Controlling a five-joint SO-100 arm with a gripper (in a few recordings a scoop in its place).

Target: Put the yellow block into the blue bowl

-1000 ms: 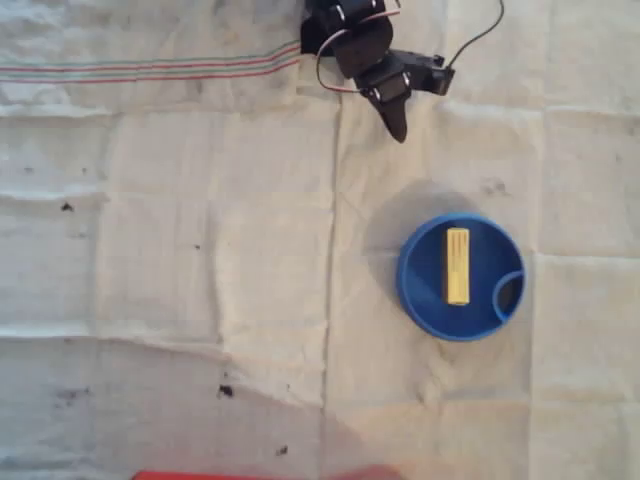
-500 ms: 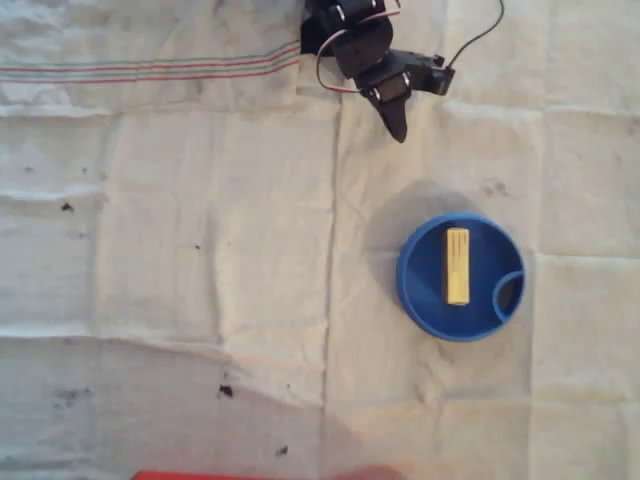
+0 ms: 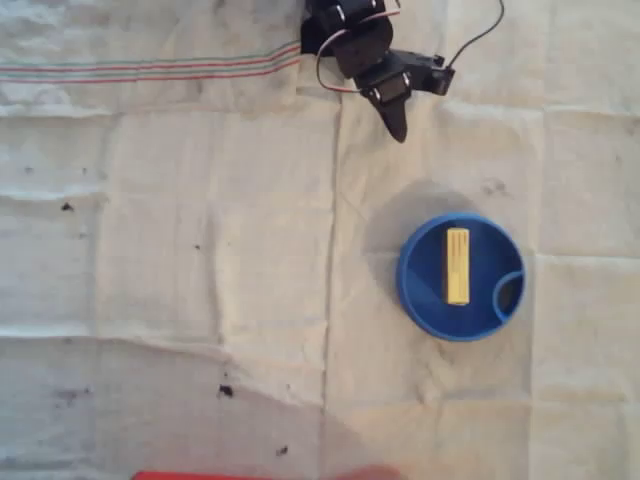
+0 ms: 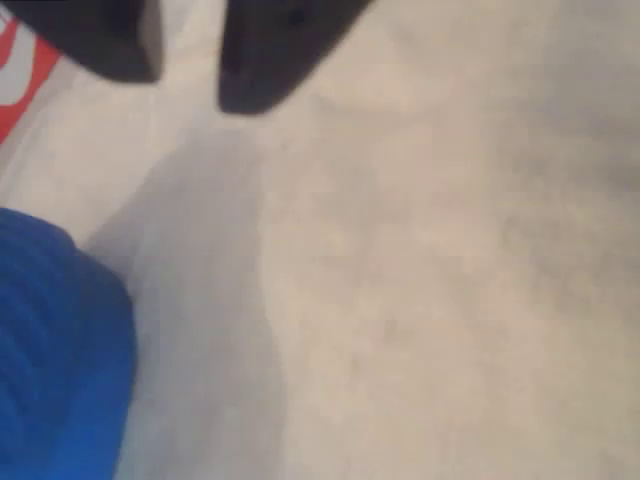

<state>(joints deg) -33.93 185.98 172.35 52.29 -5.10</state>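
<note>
In the overhead view the yellow block (image 3: 457, 265) lies lengthwise inside the blue bowl (image 3: 422, 300), right of the cloth's middle. My gripper (image 3: 398, 128) hangs well above the bowl in the picture, at the top by the arm's base, and touches neither thing. In the wrist view the two dark fingertips (image 4: 270, 60) stand a narrow gap apart, around the gripper's midpoint (image 4: 190, 70), with only cloth behind the gap. A blurred part of the blue bowl (image 4: 50, 350) fills the lower left of that view.
A creased white cloth (image 3: 200, 250) covers the table, with striped lines at its top left. A red thing (image 3: 200, 476) lies along the bottom edge in the overhead view, and the same red (image 4: 15, 90) shows at the wrist view's left edge. Thin cables (image 3: 480, 35) loop by the arm.
</note>
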